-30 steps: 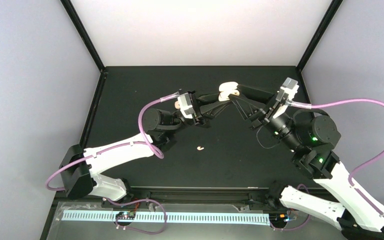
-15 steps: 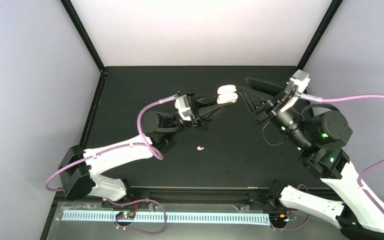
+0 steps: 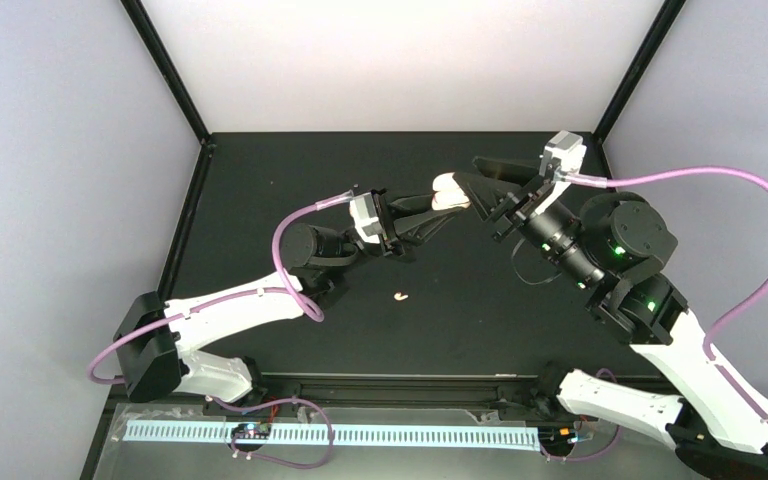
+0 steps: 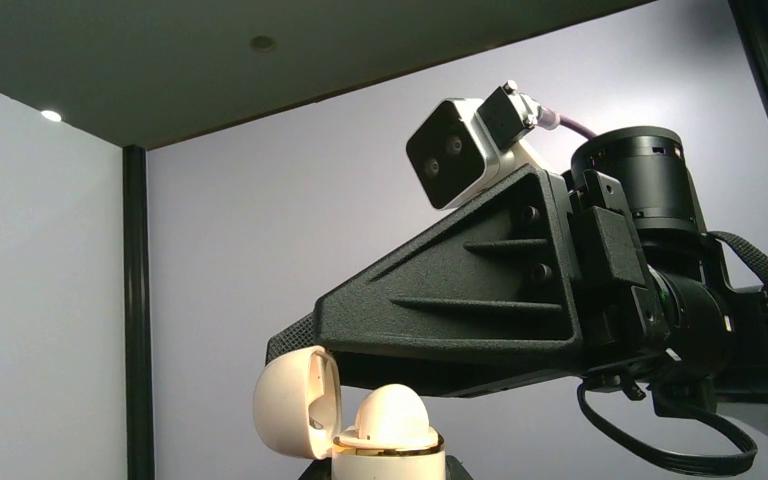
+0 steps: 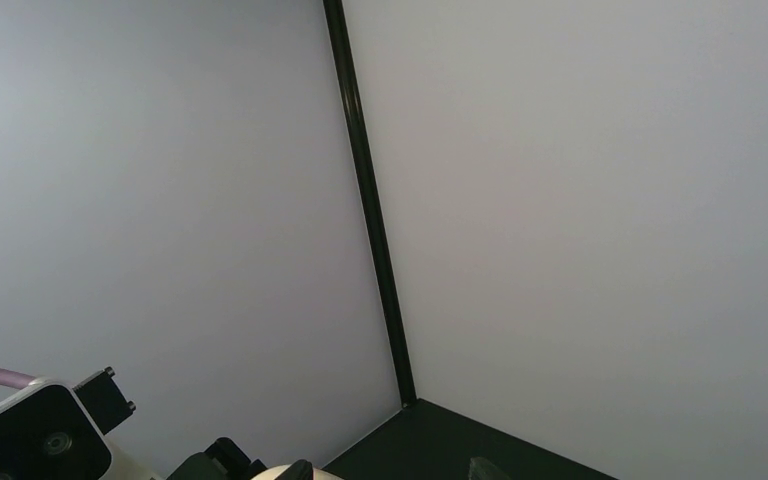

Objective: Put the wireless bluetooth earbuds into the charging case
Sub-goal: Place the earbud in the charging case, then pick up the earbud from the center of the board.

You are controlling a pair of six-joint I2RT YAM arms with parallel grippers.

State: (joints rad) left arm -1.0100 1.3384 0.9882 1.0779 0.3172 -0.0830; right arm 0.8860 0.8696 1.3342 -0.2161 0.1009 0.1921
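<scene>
Your two arms meet above the surface (image 3: 290,170), the left one holding up the open charging case (image 3: 450,190).

Your left end effector (image 3: 432,208) is closed around the cream charging case and holds it in the air over the middle of the surface, toward the far edge. In the left wrist view the case's lid (image 4: 297,402) is hinged open to the left. A rounded cream dome sits above its gold rim, and you cannot tell whether that is an earbud. Your right end effector (image 3: 470,175) points in from the right, its tips just beside the case. It is open and carrying nothing. One small pale earbud (image 3: 400,296) lies alone on the surface near the middle, toward the near edge, well apart from both end effectors.
</scene>
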